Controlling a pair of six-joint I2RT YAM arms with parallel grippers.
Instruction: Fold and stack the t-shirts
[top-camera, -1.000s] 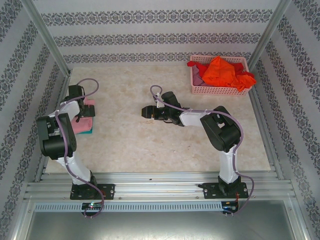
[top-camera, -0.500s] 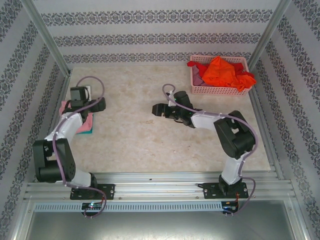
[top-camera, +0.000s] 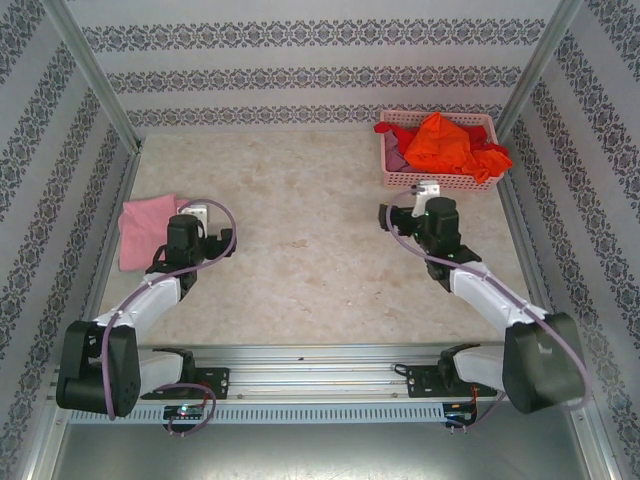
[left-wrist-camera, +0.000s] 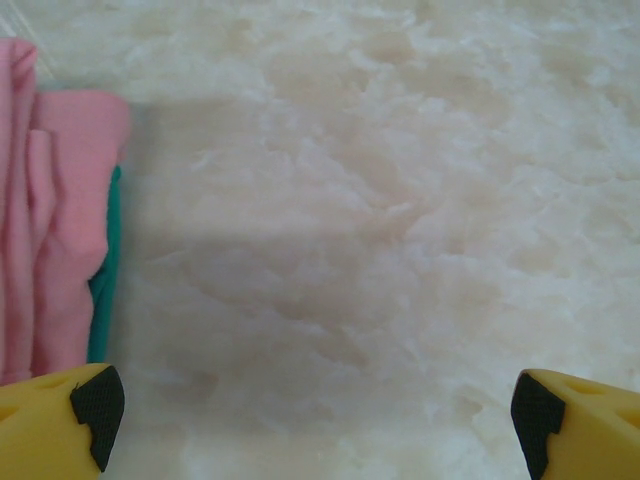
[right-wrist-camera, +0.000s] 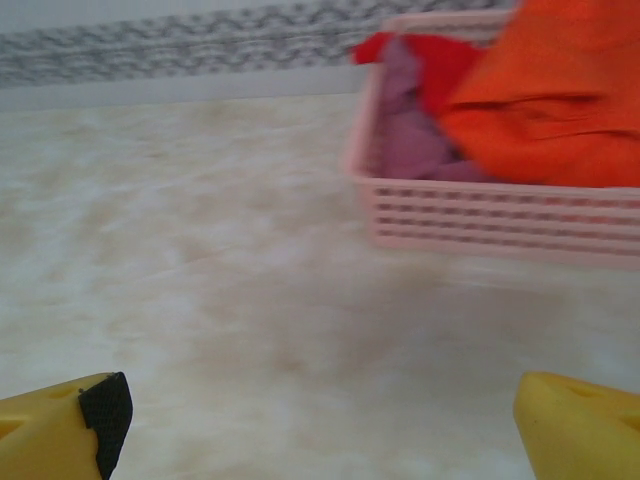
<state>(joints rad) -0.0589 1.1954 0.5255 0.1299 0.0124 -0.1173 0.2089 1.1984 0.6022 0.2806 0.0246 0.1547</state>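
Two shirts look done: pink t-shirt (top-camera: 148, 228) folded atop teal t-shirt (left-wrist-camera: 105, 280), at the left of the table (top-camera: 300, 280) | three remain: orange t-shirt (top-camera: 440, 140), red t-shirt (top-camera: 493, 159), mauve t-shirt (right-wrist-camera: 410, 130), heaped in basket (top-camera: 440, 181), far right | left gripper (left-wrist-camera: 318, 420) spread wide, empty | right gripper (right-wrist-camera: 320, 425) spread wide, empty, facing basket

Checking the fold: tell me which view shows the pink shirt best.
The top view. It takes in nearly all of the pink shirt, folded flat at the left side of the table. The left wrist view catches just one side of it, close up and creased, with a teal shirt edge peeking out beneath.
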